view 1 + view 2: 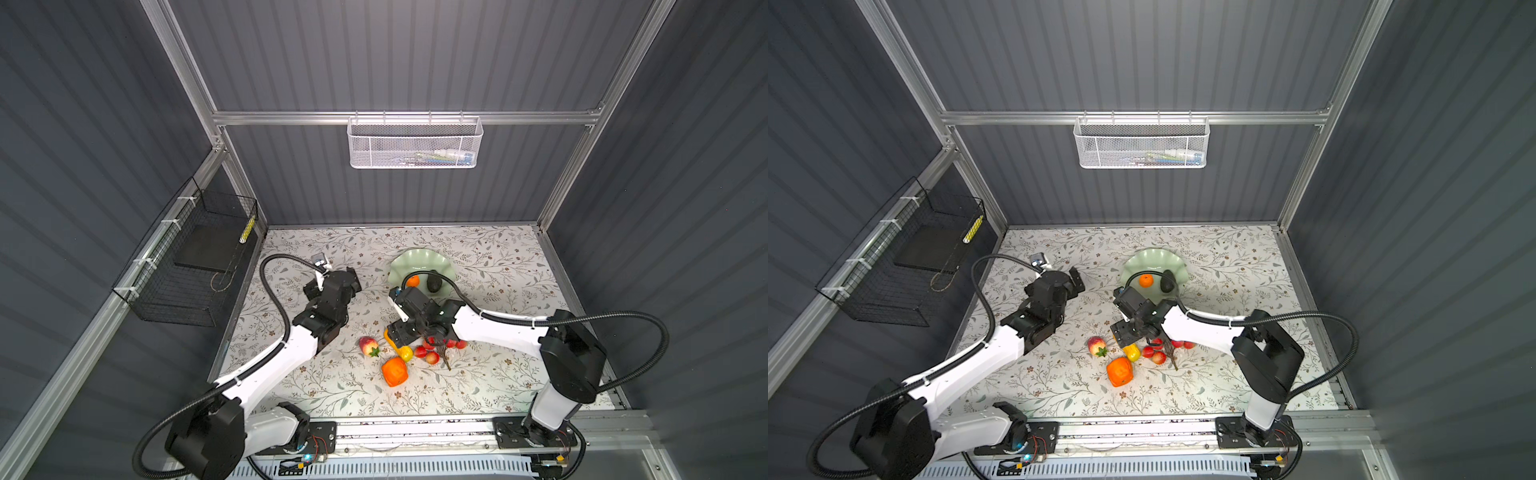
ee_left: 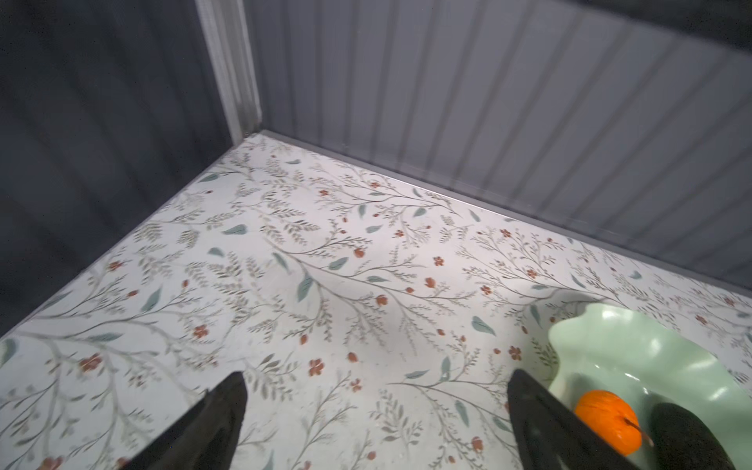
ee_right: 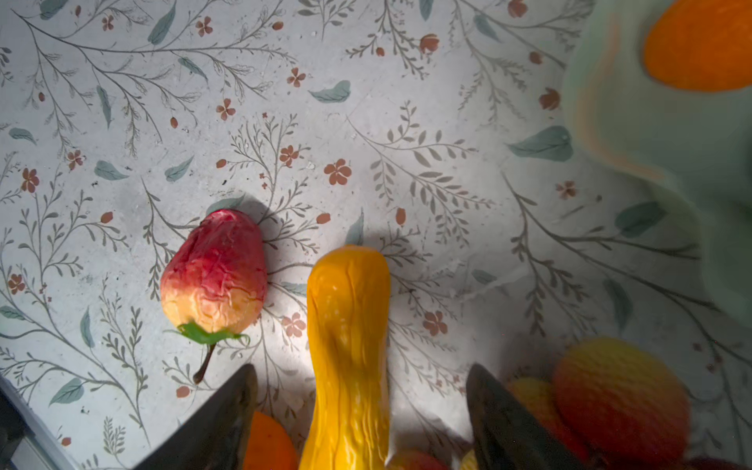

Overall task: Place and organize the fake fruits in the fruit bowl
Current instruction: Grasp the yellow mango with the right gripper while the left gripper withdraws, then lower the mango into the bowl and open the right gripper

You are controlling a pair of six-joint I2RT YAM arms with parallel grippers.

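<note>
The right gripper hangs low over the floral-printed table, its dark tapered fingers spread and straddling the yellow oblong with a gap on each side, so nothing is pinched. That fruit is glossy plastic with lengthwise wrinkles. Its long axis runs straight out from between the fingers, rounded narrow end pointing away from the gripper.

Just outside one finger lies the red-yellow fruit. It is pear-shaped and crinkled, red at the far tip and fading to orange-yellow. Its green leaf and brown stem point back toward the gripper, and its axis runs nearly parallel to the yellow piece. Behind that same finger a slice of the blocky orange fruit shows. Outside the opposite finger sit the knobbly, blurred balls of the red berry bunch.

Ahead and off to the berry side is the fruit bowl, smooth pale mint with a wavy rim. It holds the round orange and the matte dark oval, which sit side by side.

The left gripper is spread wide and empty over bare table. The bowl's rim is just outside one of its fingers.
</note>
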